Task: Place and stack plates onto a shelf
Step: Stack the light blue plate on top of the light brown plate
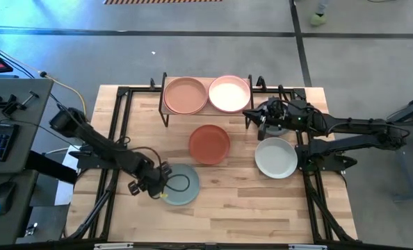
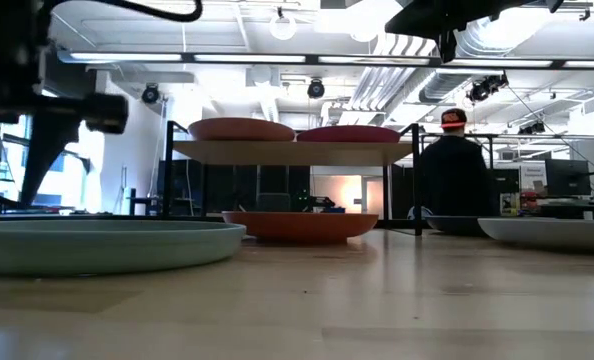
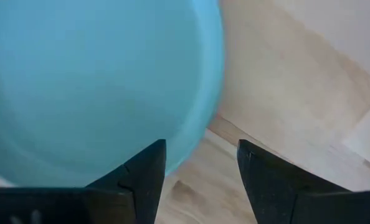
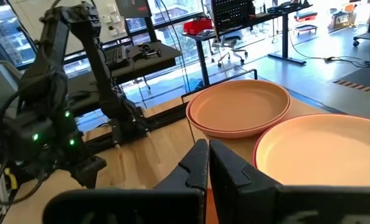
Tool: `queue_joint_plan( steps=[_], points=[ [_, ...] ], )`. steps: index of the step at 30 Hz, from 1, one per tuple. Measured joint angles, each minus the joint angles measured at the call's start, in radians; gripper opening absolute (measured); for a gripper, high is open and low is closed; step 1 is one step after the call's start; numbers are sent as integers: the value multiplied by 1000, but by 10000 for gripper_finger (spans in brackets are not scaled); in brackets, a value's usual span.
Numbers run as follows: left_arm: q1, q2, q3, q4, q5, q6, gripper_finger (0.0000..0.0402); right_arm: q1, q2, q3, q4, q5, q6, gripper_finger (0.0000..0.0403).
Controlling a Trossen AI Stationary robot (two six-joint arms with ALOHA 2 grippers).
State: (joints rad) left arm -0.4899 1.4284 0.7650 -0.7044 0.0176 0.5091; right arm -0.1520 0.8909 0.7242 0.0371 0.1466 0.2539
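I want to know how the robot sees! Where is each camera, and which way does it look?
High view: above the table, looking straight down; both arms show.
Low view: at tabletop height, looking across at the shelf; bits of arms overhead.
Left wrist view: on the left arm, facing the sage green plate; left end effector open.
Right wrist view: by the shelf; right end effector shut.
Shared: the peach plate shows from high and right wrist.
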Motion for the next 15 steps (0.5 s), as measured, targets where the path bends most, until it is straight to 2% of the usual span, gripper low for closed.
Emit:
queue_joint_plan(
  steps=[7,15],
  points=[
    [-31,83,0,118,-60,-35,175,0,0,0,-9,2,0,0],
    [-29,136,0,159,-52,-35,157,0,0,0,-20,2,0,0]
  ],
)
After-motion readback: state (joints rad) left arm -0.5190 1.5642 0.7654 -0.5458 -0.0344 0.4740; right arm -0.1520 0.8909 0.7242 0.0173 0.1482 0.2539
